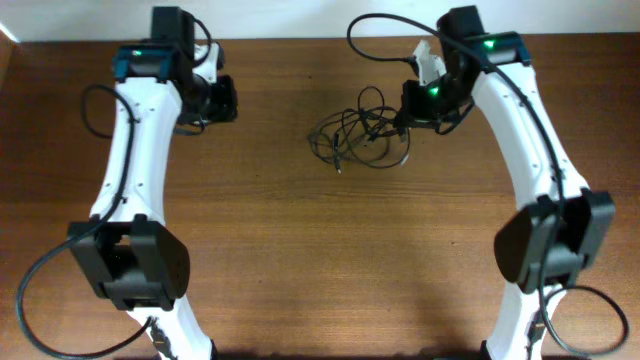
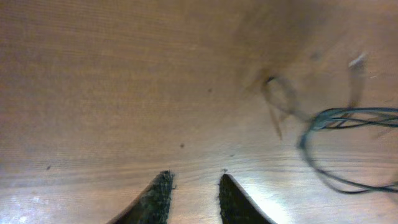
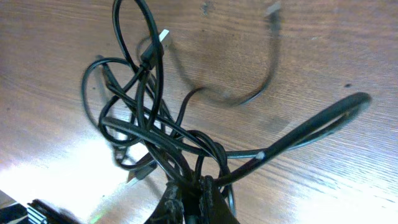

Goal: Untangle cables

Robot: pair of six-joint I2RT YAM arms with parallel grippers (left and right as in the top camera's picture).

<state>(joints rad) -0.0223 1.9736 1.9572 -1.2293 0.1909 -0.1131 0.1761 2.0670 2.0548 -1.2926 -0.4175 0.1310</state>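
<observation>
The cables (image 1: 360, 135) are hanging in a tangled bunch above the table (image 1: 300, 260), toward its far middle. The right pincer (image 3: 189, 190) is pinching several strands at the bunch's right edge. The left pincer (image 2: 196, 183) is hovering well apart, narrowly parted, holding nothing.

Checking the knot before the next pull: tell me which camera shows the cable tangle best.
The right wrist view: the cables fill the frame, loops and a silvery plug sharp, pinched in the right gripper. Overhead shows only a small bundle by that gripper; the left wrist catches blurred loops at its right edge.
</observation>
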